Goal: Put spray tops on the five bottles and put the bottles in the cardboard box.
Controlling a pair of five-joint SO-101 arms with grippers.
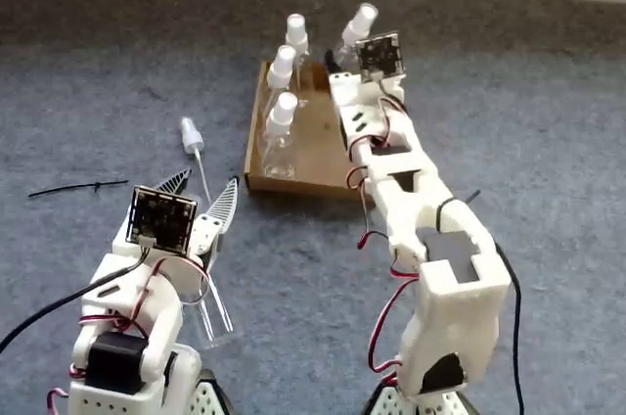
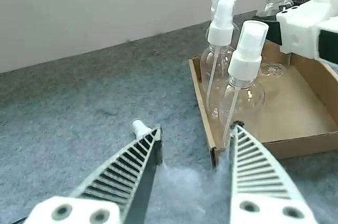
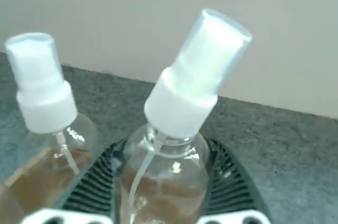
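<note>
Bottle [image 3: 165,189] — likely light, slick; clamped at belly in right end effector [image 3: 163,155]; left end effector [image 2: 196,133] spread, empty.

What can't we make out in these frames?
- High view: the wrist board hides the right gripper and the lower half of its clear, white-topped spray bottle.
- Right wrist view: that bottle's base is cut off; contact with the brown cardboard box unclear.
- Left wrist view: the left gripper covers most of the loose white spray top.
- High view: the left arm covers part of the clear bottle lying on the carpet.
</note>
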